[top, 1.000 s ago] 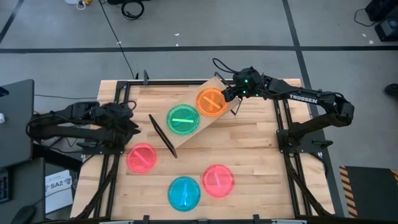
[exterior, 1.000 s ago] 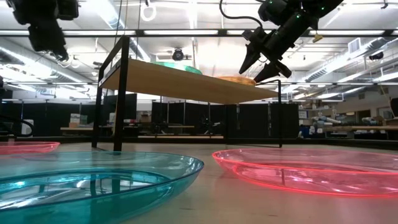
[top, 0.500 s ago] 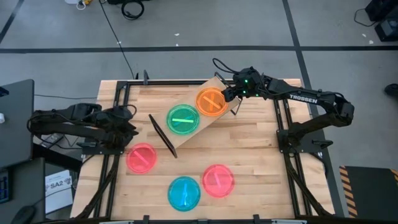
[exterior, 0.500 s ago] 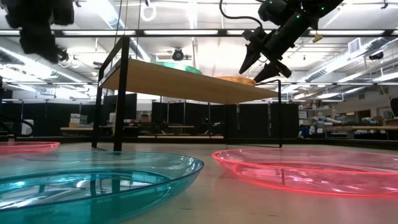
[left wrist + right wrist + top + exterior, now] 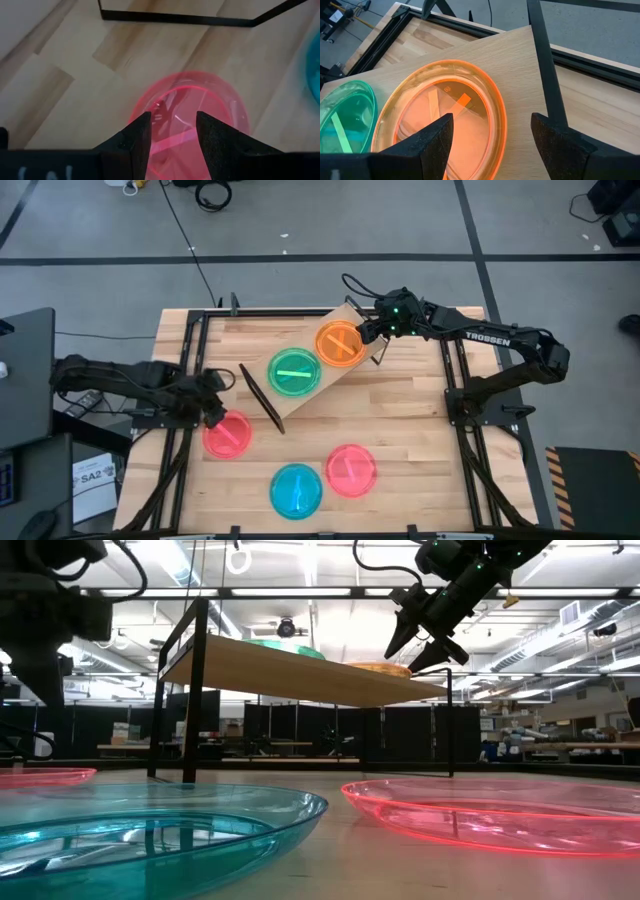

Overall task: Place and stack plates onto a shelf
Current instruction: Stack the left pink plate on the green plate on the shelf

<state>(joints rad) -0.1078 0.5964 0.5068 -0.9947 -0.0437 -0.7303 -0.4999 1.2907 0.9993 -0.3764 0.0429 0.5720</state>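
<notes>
The shelf (image 5: pixel 320 385), a light board on black wire legs, stands slantwise across the far middle of the table. A green plate (image 5: pixel 293 372) and an orange plate (image 5: pixel 339 343) lie flat on it. On the table rest a pink plate (image 5: pixel 228 434) at the left, a blue plate (image 5: pixel 296 490) and a second pink plate (image 5: pixel 350 470) near the front. My left gripper (image 5: pixel 172 120) hangs open, pointing down over the left pink plate (image 5: pixel 192 112), apart from it. My right gripper (image 5: pixel 490 125) is open by the orange plate's (image 5: pixel 445 120) right rim.
Black frame rails (image 5: pixel 190 330) run along the table's left and right sides. The shelf's near wire leg (image 5: pixel 262 398) stands just right of the left pink plate. Bare tabletop lies between the shelf and the two front plates.
My left gripper has come down and toward the table's near edge, from beside the shelf's left end to just over the left pink plate, its fingers still apart. The plates and the shelf have stayed where they were.
</notes>
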